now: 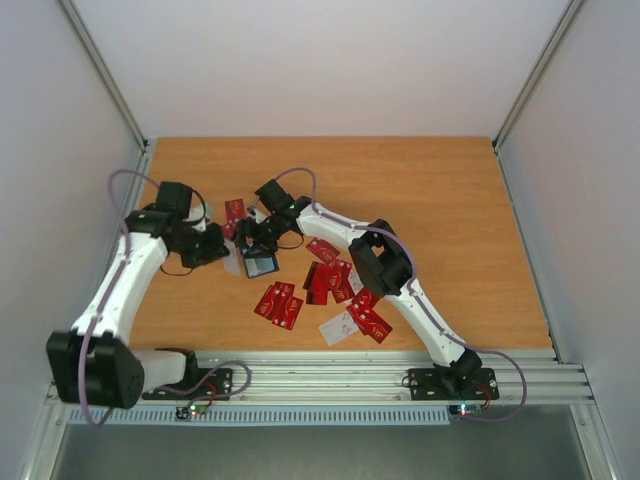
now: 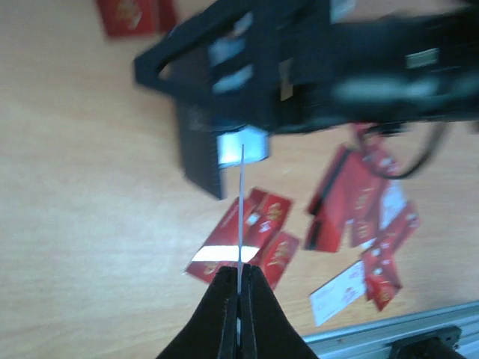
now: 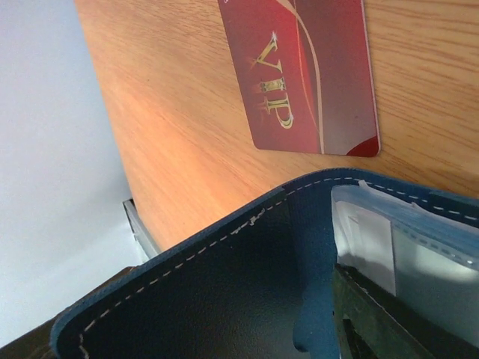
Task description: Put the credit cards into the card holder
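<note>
Wooden surface [image 1: 450,200], white walls [image 1: 330,70] around, metal rail [image 1: 380,365] at near edge. In left jaws, pinched tight: white card [image 2: 242,202] (edge-on), tip at card holder [image 1: 262,266]. In right jaws, spread wide: card holder, open, mid-surface. Right and nearer: scattered red cards [image 1: 330,282].

On bench [image 1: 440,200]: holder [image 1: 262,266] at right tool [image 1: 260,243], mid-left. Just left of it, left tool [image 2: 239,278] with edge-on card [image 2: 241,217], pointing toward holder. Behind holder, lone card [image 1: 235,210]; right of and before it, strewn cards [image 1: 330,283].
</note>
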`<state>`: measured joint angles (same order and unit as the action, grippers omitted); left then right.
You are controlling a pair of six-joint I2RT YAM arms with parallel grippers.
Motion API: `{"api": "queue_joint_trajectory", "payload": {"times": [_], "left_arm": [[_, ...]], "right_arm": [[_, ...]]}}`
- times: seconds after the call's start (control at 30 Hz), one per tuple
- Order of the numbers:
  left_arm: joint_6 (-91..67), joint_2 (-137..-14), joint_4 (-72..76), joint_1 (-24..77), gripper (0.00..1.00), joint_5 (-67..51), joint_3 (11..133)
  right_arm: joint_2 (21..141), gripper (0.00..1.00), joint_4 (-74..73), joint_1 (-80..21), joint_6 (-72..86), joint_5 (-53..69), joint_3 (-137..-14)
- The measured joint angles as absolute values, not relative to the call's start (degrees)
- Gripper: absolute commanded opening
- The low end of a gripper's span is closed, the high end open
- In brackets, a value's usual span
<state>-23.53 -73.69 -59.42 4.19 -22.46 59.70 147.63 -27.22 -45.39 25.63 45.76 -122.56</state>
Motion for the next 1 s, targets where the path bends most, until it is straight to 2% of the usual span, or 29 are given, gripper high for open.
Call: {"api": "queue_joint_trajectory", "payload": {"times": [0.13,0.23,0.53,0.77,1.0], "left_arm": [[-22.2,-66.7,-58.9,4.3,0.0,-25.7,64.0],[-21.8,-66.1,-56.2,5.2,0.0,-30.5,63.1],[-20.2,-76.4,-49.6,10.1,0.0,-34.0,60.4],[-16.5,-84.9,-50.5,14.0,0.0,-29.5,64.3],[-13.5,-86.5,-52.7,14.0,0.0,-18.1,64.9]], "right_arm": [[147.6,0.68,-29.2,-45.4,25.2,44.9,-123.5],[147.6,0.68,-33.3,-45.4,25.0,43.4,-125.5],[147.6,0.69,-43.6,-45.3,24.1,41.7,-132.8],[147.7,0.68,-48.5,-44.0,22.1,41.5,-134.5],[147.7,0.69,-50.2,-43.0,21.8,43.1,-134.5]]}}
